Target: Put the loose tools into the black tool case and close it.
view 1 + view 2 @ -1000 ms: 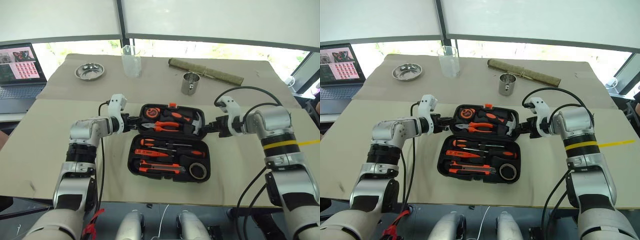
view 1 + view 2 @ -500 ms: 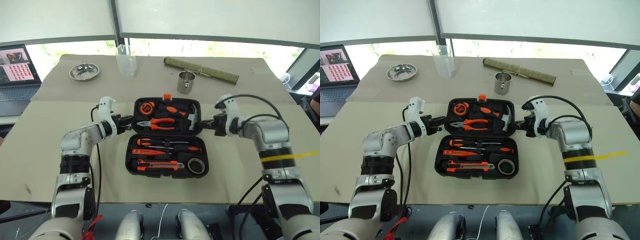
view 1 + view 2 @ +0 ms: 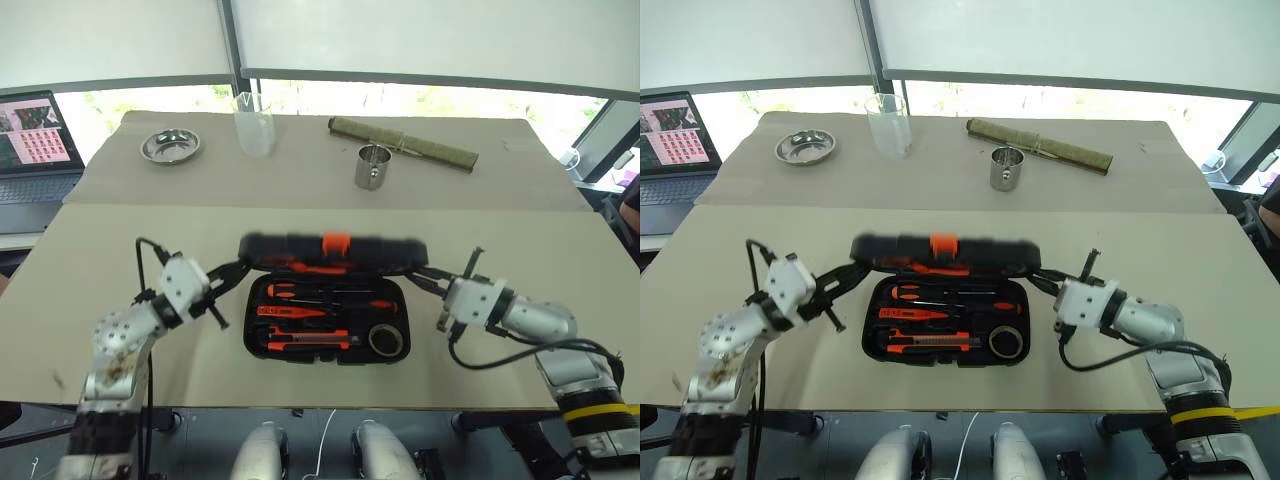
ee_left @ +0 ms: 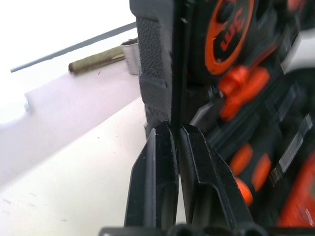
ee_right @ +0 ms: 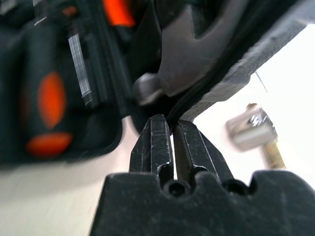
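The table [image 3: 80,260], covered in beige sheets, takes up most of the frame. At its centre lies the black tool case [image 3: 325,318], its lower half flat on the surface and its lid [image 3: 330,251] swung up to stand half raised over the tray, edge toward the camera, with the small orange latch [image 3: 337,242] at the middle of that edge.

The left arm comes in from the lower left, forearm angled up toward the centre, and the left gripper [image 3: 233,272] reaches roughly level to the lid's left end. Its fingers [image 4: 157,182] are clenched on the lid's rim, pressed nearly together. The right arm enters from the lower right, and the right gripper [image 3: 425,279] mirrors that pose at the lid's right end, its fingers [image 5: 156,145] pinched on the rim there too.

Inside the tray sit two slim screwdrivers [image 3: 325,291] with orange-and-black handles toward the back. The black-and-orange utility knife [image 3: 310,342] lies along the front edge, and a dark roll of tape [image 3: 385,341] sits at the front right corner.
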Tool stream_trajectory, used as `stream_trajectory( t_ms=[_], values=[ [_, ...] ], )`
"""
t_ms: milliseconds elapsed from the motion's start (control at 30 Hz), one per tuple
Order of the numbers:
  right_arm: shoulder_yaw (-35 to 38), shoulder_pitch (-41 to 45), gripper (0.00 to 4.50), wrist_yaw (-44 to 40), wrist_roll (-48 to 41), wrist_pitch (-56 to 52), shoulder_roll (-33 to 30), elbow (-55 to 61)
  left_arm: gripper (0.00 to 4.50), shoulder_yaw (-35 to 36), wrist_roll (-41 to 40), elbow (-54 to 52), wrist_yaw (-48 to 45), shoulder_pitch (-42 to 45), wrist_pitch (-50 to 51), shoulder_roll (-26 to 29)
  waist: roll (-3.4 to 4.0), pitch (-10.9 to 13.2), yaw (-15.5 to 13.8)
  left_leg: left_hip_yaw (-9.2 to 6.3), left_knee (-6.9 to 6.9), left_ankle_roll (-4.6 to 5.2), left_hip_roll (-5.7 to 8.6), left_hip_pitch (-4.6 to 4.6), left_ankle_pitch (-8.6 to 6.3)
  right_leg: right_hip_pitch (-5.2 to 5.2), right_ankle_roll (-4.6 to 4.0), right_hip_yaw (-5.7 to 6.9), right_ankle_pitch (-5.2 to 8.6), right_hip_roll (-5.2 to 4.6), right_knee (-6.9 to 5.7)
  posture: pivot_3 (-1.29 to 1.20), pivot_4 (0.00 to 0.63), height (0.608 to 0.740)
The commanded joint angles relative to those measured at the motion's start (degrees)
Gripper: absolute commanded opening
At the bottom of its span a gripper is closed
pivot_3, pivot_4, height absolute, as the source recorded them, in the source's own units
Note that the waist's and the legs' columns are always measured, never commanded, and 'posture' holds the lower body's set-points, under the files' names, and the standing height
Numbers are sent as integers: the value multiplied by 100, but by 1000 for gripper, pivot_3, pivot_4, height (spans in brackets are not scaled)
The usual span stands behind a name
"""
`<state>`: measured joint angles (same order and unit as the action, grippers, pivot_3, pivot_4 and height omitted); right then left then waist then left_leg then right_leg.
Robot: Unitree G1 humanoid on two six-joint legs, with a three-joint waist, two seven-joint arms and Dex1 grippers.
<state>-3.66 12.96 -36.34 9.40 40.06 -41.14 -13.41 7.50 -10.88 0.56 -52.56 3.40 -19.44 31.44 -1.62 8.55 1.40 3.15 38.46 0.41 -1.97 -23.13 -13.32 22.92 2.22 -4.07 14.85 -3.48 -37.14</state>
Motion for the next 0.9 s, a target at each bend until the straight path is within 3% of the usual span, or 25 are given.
stream_trajectory(
  t_ms=[33,200,300,333,433,567,633,767,900],
  values=[
    [126,-247,1119,-160,-199,84,-288,-437,1086,98,-41,200,-123,-376,-7,278,-6,2,-19,4,-14,0,-3,34,0,-41,-1,1,1,0,16,0,150,740],
    [302,-474,2770,-398,-681,174,-635,-227,2909,261,-389,478,-226,-242,408,573,-11,7,-46,4,-17,4,-14,46,-1,-52,-2,3,4,-3,25,0,150,740],
    [507,-749,2770,-613,-1226,-221,-793,102,2909,251,-601,712,-494,49,689,750,-11,7,-52,2,-16,4,-16,48,-1,-54,-2,6,4,4,19,0,150,740],
    [562,-926,2564,-824,-1565,-488,-886,323,2971,184,-637,767,-614,186,753,802,-12,7,-55,1,-17,4,-15,48,-1,-54,-3,6,4,4,16,0,150,740],
    [688,-1747,1652,-1557,-2478,-1174,-1313,1202,2174,-44,-631,966,-774,762,1101,847,-11,7,-102,-1,-19,6,-14,45,-3,-55,-2,8,5,1,20,0,150,740],
    [604,-2675,249,-2157,-2893,-1967,-1734,2292,577,-420,-394,1346,-867,1506,1444,731,-20,8,-106,-5,-16,8,-9,36,-3,-55,2,12,6,1,25,0,150,740],
    [441,-2921,0,-2240,-2866,-2328,-1757,2702,64,-652,-227,1607,-887,1824,1590,665,-21,7,-79,-5,-15,8,-6,37,-4,-56,2,10,5,2,25,0,150,740],
    [-36,-2999,0,-2231,-2608,-3171,-1629,3268,64,-1048,53,2100,-982,2360,1705,493,-31,9,-31,-6,-15,8,-4,37,-3,-52,3,9,6,12,24,0,150,740],
    [-495,-2527,0,-1975,-2111,-3747,-1207,3323,64,-1356,237,2401,-1234,2630,1933,452,-46,7,-20,-6,-12,7,-2,28,-3,-43,3,10,6,16,23,0,150,740]
  ],
)
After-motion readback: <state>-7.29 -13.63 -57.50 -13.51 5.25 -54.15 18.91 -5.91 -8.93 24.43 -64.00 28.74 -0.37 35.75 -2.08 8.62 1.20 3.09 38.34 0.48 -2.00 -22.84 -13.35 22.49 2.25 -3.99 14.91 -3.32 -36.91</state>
